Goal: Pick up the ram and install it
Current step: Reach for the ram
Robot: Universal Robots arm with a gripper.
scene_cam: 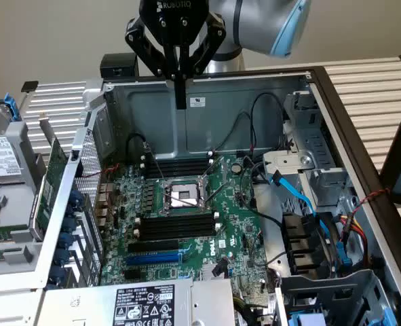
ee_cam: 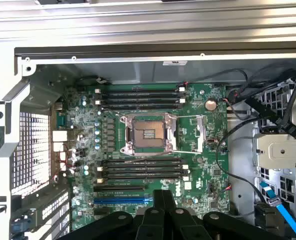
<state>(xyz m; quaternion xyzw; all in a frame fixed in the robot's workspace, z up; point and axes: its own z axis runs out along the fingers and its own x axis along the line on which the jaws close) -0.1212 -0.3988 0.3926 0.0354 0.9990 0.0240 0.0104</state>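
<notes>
The gripper (scene_cam: 180, 102) hangs clenched, fingers pressed together with nothing seen between them, above the rear wall of the open computer case (scene_cam: 241, 109). From the wrist view its closed fingers (ee_cam: 155, 205) point at the motherboard (ee_cam: 198, 150) near the blue slot (ee_cam: 122, 200) and the black memory slots (ee_cam: 140, 167). The exterior view adds an upright green card (scene_cam: 51, 183) outside the case. That card is the ram.
</notes>
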